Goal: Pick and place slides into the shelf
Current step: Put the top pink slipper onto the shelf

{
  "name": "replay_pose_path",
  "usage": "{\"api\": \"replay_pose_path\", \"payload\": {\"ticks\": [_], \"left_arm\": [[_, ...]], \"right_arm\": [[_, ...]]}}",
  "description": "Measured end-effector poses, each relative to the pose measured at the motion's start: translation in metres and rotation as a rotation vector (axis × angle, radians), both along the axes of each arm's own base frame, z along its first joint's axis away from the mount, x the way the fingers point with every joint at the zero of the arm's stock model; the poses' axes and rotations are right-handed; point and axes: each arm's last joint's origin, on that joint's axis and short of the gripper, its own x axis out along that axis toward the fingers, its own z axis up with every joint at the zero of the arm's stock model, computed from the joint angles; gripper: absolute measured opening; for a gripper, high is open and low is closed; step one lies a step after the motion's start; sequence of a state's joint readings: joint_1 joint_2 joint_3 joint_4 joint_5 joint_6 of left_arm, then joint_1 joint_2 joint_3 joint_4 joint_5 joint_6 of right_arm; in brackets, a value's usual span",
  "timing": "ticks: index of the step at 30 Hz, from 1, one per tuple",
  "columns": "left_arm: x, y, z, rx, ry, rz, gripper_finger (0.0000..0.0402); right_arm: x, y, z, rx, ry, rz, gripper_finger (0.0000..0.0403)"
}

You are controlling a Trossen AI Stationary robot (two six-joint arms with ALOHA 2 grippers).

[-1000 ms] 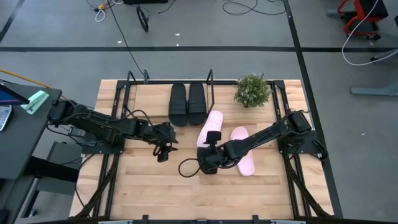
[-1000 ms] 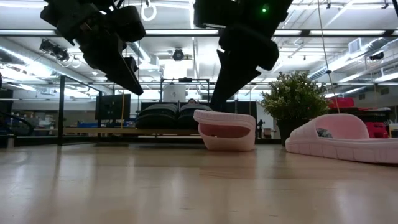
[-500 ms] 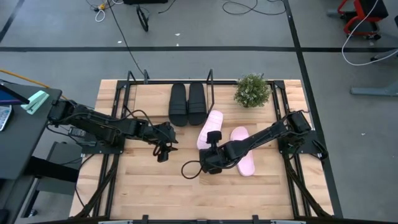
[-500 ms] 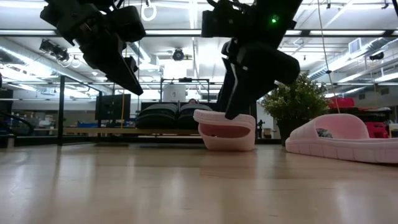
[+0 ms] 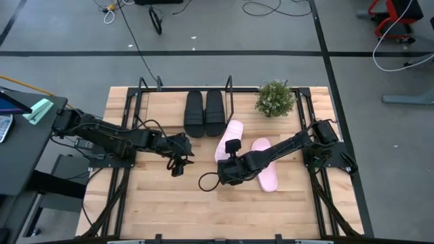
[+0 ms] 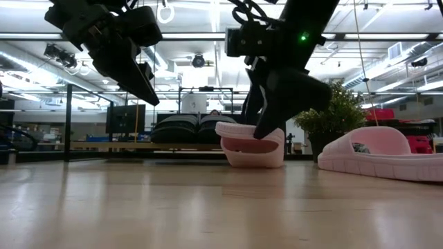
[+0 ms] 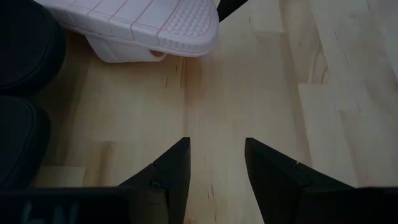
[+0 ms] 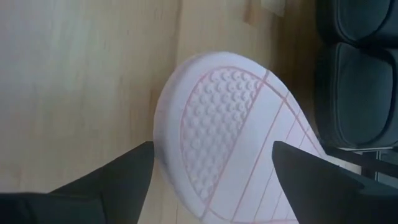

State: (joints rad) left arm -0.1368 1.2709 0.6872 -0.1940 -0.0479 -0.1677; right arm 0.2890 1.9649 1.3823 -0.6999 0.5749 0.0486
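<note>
Black slides (image 5: 204,113), two, in shelf (image 5: 229,88); two pink slides (image 5: 229,137); right claw (image 5: 224,177) wide, left claw (image 5: 178,167) parted, empty.

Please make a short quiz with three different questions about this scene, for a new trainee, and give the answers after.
1. True or false: both black slides already lie in the shelf.
2. Multiple choice: the pink slide beside the right gripper lies
A. upright, strap on top
B. turned over, sole up
C. on a black slide
3. Fill in: the left gripper hangs over bare ____ and holds nothing.

Key
1. True; they sit side by side between the black bars.
2. B; the right wrist view shows its studded sole between the open fingers.
3. Table; its fingers are apart, with only wood between them.
</note>
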Motion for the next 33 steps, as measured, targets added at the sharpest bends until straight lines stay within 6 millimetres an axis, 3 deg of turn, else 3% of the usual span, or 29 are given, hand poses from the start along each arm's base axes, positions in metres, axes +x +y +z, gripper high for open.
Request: {"api": "replay_pose_path", "payload": {"ticks": [13, 17, 24, 33], "left_arm": [[0.0, 0.0, 0.0, -0.002, 0.0, 0.002, 0.0142], [0.0, 0.0, 0.0, -0.003, -0.001, 0.002, 0.0145], [0.0, 0.0, 0.0, -0.003, -0.001, 0.002, 0.0139], [0.0, 0.0, 0.0, -0.002, 0.0, 0.002, 0.0137]], "right_arm": [[0.009, 0.002, -0.012, 0.041, -0.028, -0.001, 0.0329], [0.01, -0.001, -0.015, 0.045, -0.025, -0.011, 0.0312], [0.011, 0.0, -0.022, 0.079, -0.029, -0.053, 0.0211], [0.007, 0.005, -0.023, 0.143, 0.003, -0.069, 0.0023]]}}
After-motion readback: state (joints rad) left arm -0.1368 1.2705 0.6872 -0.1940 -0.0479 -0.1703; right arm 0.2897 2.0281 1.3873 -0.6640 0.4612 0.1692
